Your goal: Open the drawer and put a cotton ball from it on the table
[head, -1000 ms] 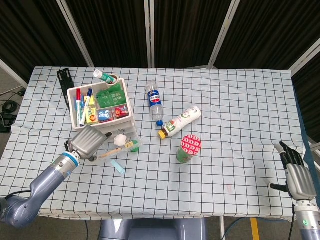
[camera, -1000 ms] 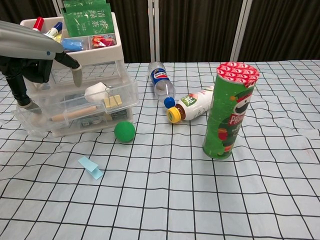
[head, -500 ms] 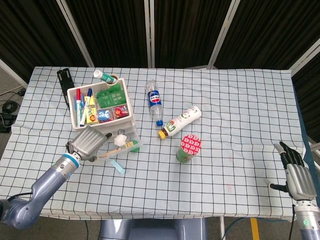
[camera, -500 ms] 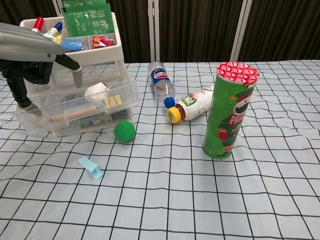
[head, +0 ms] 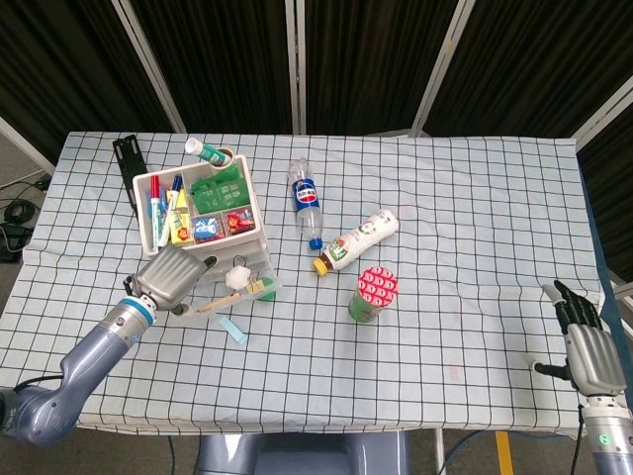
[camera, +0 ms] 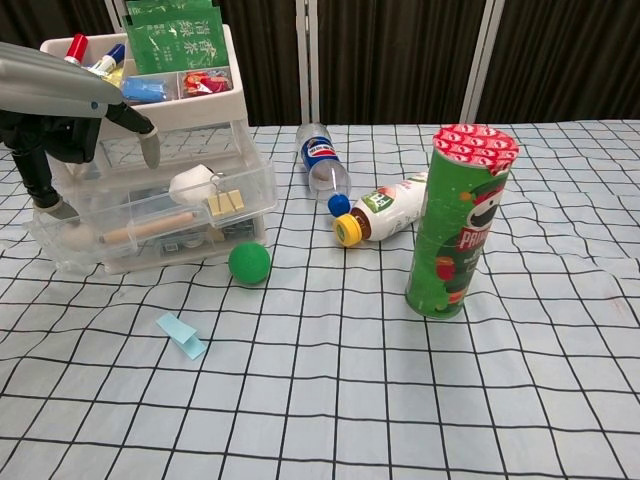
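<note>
The left arm reaches in from seven o'clock, its hand palm down, fingers spread and hanging. The right hand rests at four o'clock, fingers pointing to twelve, apart, holding nothing.

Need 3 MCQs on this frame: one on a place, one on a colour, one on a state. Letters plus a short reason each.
1. Where is the green ball?
A. on the table in front of the drawer unit
B. inside the top tray
C. beside the right hand

2. What colour is the lid of the chip can?
A. blue
B. red
C. yellow

3. How does the cola bottle stand?
A. upright, capped
B. lying on its side
C. upside down in the tray

Answers:
1 A: the chest view shows it on the cloth just before the drawer unit.
2 B: the lid is red with white marks in both views.
3 B: it lies flat on the table next to the yellow-capped bottle.
</note>
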